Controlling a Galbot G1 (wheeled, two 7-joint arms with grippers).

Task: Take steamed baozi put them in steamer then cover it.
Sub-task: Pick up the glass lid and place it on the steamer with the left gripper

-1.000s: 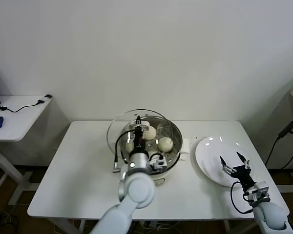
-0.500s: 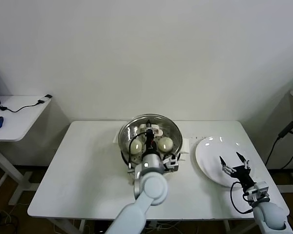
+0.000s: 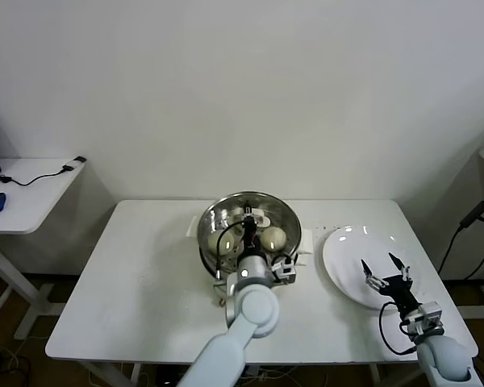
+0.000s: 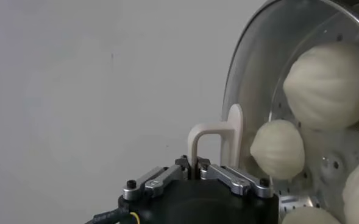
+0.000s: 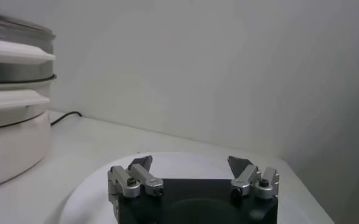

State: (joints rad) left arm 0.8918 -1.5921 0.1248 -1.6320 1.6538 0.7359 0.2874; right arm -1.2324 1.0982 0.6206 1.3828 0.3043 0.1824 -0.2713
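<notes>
The left gripper (image 3: 248, 228) is pinching the lid handle (image 4: 219, 141) shut, holding the glass lid (image 3: 248, 216) centred on the steamer (image 3: 212, 260), whose baozi (image 3: 273, 237) are sitting inside under the glass. The lid is already seated on the steamer, so releasing the handle is all that remains. At 3 o'clock, the right gripper (image 3: 388, 272) is idling wide open over the plate (image 3: 344, 246).

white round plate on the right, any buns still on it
No, the white round plate is bare in the head view; the open right tool hovers over it.
</notes>
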